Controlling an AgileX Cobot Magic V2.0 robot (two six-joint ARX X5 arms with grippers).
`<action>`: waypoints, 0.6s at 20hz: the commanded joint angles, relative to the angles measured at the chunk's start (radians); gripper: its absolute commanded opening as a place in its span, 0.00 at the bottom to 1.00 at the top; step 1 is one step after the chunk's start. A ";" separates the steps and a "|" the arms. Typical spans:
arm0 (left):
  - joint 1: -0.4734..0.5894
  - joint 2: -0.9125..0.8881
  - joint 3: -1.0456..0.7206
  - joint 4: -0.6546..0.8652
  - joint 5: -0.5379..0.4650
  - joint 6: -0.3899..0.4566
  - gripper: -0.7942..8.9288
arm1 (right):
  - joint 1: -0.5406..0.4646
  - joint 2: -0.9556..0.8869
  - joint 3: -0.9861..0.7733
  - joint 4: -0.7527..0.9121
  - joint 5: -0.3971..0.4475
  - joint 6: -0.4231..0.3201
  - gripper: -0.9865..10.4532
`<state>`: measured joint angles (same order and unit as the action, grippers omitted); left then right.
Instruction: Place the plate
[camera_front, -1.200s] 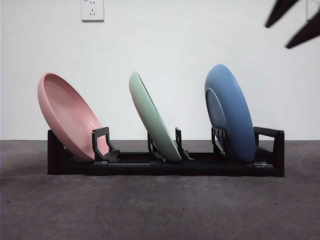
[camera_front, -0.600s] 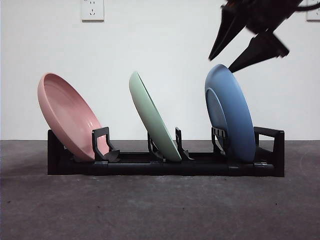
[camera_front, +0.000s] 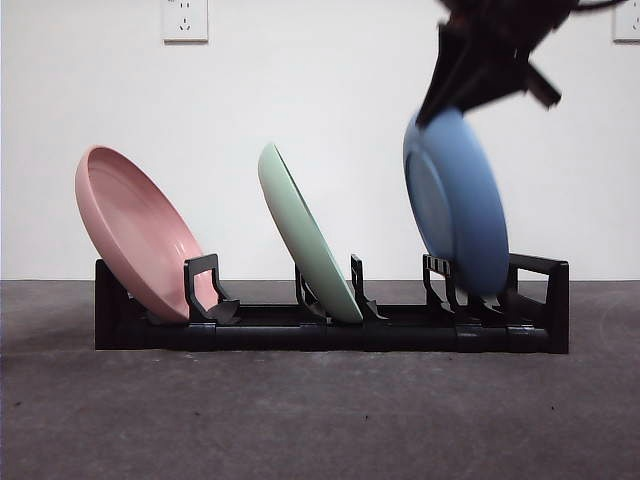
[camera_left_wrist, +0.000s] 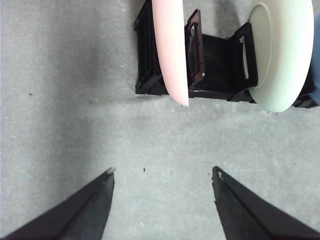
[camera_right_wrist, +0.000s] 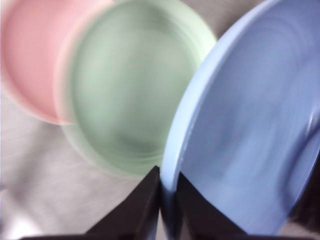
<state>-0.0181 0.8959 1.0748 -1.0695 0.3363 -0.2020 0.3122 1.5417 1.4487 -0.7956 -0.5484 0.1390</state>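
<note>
A blue plate (camera_front: 455, 200) stands in the right slot of the black rack (camera_front: 300, 335), blurred and nearly upright. My right gripper (camera_front: 440, 105) comes in from the top right and is shut on the plate's top rim. In the right wrist view its two jaws pinch the blue plate (camera_right_wrist: 250, 125) edge. My left gripper (camera_left_wrist: 162, 172) hangs open over bare table in front of the rack (camera_left_wrist: 215, 65), holding nothing.
A pink plate (camera_front: 135, 230) leans in the left slot and a pale green plate (camera_front: 305, 235) leans in the middle slot. The left wrist view shows the pink plate (camera_left_wrist: 170, 45) and the green plate (camera_left_wrist: 282, 50) from above. A wall socket (camera_front: 185, 20) sits on the white wall.
The right gripper came down from the top right corner onto the blue plate's top rim and shut on it. The plate has shifted slightly up and to the left.
</note>
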 joint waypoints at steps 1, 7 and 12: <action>-0.002 0.006 0.024 0.010 0.002 0.011 0.40 | 0.015 -0.056 0.081 -0.055 -0.042 -0.009 0.09; -0.002 0.006 0.024 0.019 0.002 0.011 0.40 | 0.137 -0.211 0.118 -0.235 -0.048 -0.132 0.09; -0.002 0.006 0.024 0.021 0.002 0.011 0.40 | 0.467 -0.269 0.072 -0.299 0.343 -0.176 0.09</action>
<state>-0.0181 0.8959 1.0748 -1.0573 0.3367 -0.2016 0.7486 1.2644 1.5108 -1.1069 -0.2413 -0.0120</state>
